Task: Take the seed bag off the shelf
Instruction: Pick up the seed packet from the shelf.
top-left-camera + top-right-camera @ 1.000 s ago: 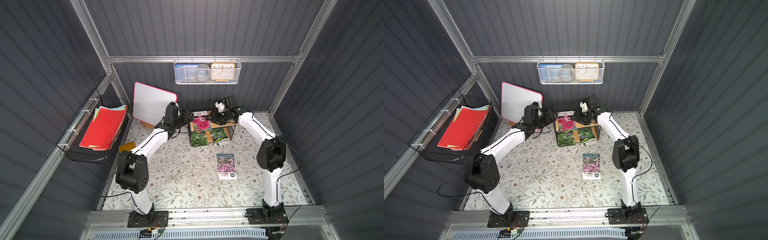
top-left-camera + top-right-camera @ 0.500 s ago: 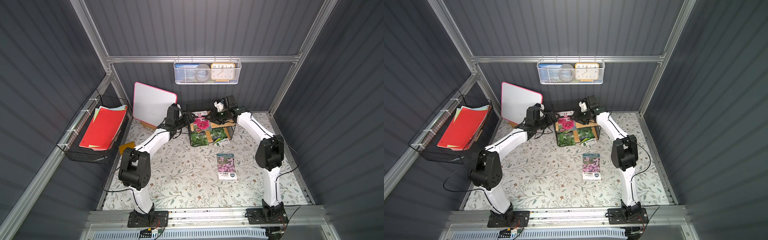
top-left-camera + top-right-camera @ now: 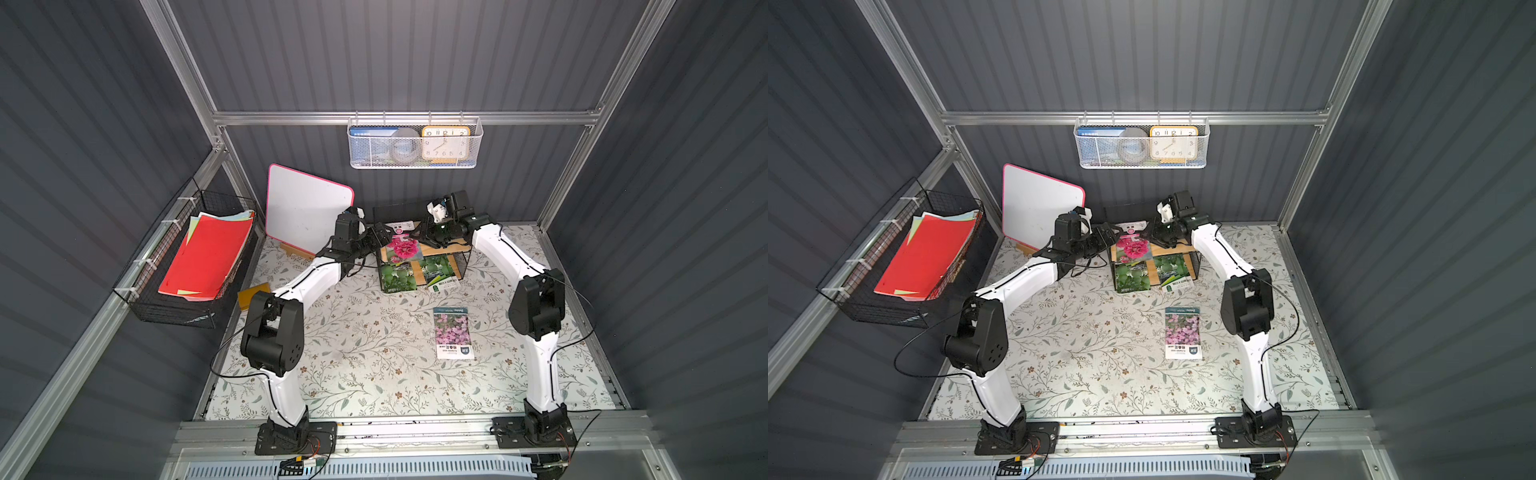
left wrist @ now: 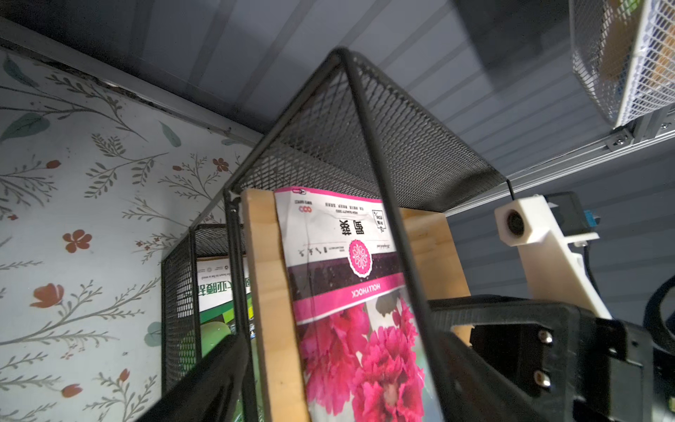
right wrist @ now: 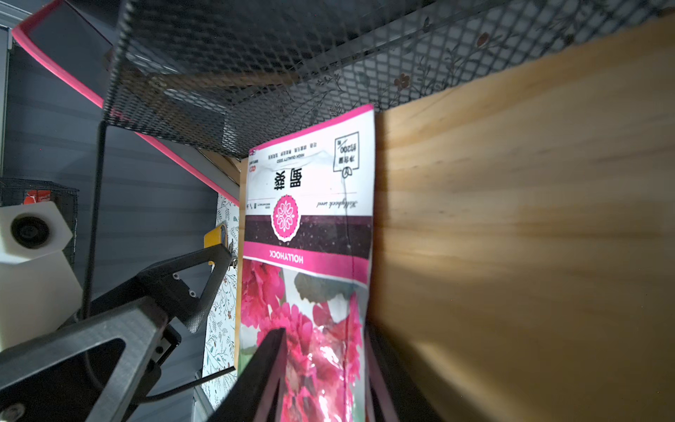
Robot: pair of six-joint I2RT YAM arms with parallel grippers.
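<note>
Now | glossy pink hollyhock seed bag [image 5: 310, 226] sits on upper board of black-wire, pale-wood shelf [image 5: 511, 219], 12 o'clock on floral table [image 3: 374, 353] | likely light, floppy, slick: pinch near edge | right fingers [image 5: 263, 369] part-open astride it, ungripped | left fingers [image 4: 219, 376] wide, empty

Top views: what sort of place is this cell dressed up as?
Probably a mock garden shed or storage nook: dark corrugated walls, a small shelf holding seed packets, and a white mesh basket with a clock.
</note>
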